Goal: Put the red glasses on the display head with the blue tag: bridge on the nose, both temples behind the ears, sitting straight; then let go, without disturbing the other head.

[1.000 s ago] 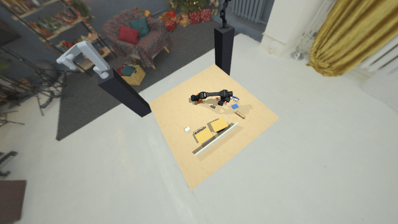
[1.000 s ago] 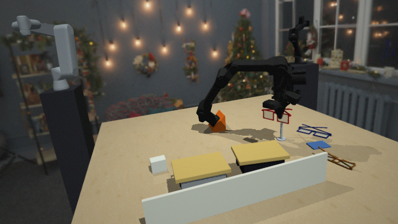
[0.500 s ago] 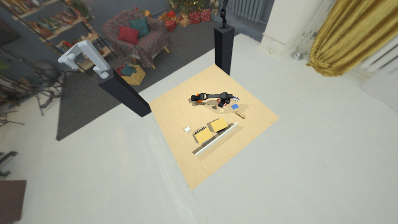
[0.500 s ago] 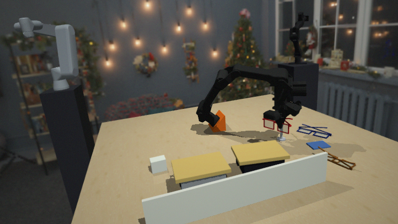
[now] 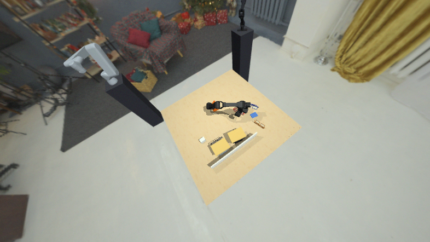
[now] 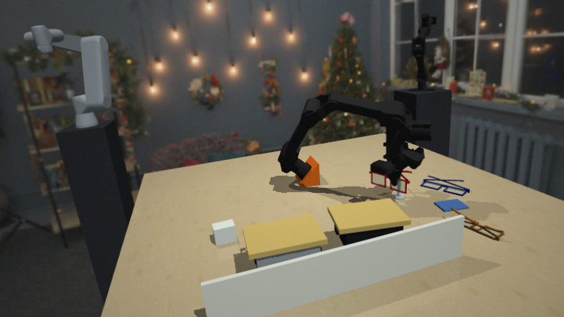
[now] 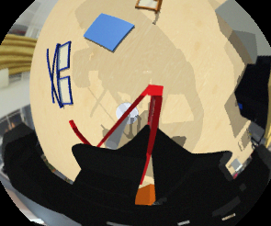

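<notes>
The red glasses (image 6: 408, 181) (image 7: 153, 110) hang in my gripper (image 6: 394, 183) (image 7: 149, 128), which is shut on their front frame, above a small pale post (image 6: 398, 196) (image 7: 127, 111). In the exterior view the lenses face the front and the frame tilts down to the right. Two yellow-topped structures stand in front: the left yellow top (image 5: 220, 146) (image 6: 285, 237) has a grey-blue body below, the right yellow top (image 5: 237, 134) (image 6: 368, 215) a black body. A small blue patch (image 7: 240, 106) shows on the black body. Head faces are hidden.
A white wall (image 5: 234, 149) (image 6: 333, 272) runs along the front of both structures. A white cube (image 5: 202, 139) (image 6: 224, 232) is left. Blue glasses (image 6: 443, 188), a blue pad (image 5: 254, 115) (image 6: 451, 204) (image 7: 108, 32) and brown glasses (image 6: 482, 230) lie right. An orange wedge (image 6: 313, 173) is at my base.
</notes>
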`<move>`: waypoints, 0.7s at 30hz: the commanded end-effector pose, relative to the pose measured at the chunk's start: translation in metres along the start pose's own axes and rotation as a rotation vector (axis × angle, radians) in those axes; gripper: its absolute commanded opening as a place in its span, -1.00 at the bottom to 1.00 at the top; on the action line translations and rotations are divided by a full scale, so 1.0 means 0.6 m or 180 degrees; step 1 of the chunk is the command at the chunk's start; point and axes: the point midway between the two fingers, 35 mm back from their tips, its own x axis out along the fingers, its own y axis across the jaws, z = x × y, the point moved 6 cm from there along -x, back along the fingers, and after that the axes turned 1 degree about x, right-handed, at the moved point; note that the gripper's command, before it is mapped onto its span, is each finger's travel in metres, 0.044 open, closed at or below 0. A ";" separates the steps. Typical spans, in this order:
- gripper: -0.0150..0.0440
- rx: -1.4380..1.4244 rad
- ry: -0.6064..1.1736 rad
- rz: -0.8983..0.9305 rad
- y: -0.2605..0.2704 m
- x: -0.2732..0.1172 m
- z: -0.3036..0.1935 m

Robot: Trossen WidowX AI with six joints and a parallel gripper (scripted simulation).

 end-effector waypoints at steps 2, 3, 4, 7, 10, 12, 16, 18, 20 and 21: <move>-0.49 -0.0005 -0.0030 -0.0005 -0.006 -0.004 -0.002; -0.49 -0.0005 -0.0030 -0.0005 -0.007 -0.004 -0.002; -0.49 -0.0005 -0.0029 -0.0005 -0.007 -0.004 -0.002; -0.49 -0.0005 -0.0029 -0.0005 -0.008 -0.004 -0.003; -0.49 -0.0005 -0.0029 -0.0005 -0.010 -0.004 -0.004; -0.49 -0.0005 -0.0029 -0.0005 -0.011 -0.004 -0.005; -0.49 -0.0005 -0.0029 -0.0006 -0.014 -0.004 -0.006; -0.49 -0.0005 -0.0029 -0.0006 -0.015 -0.004 -0.007; -0.49 -0.0005 -0.0029 -0.0006 -0.016 -0.004 -0.008; -0.49 -0.0005 -0.0028 -0.0006 -0.017 -0.004 -0.009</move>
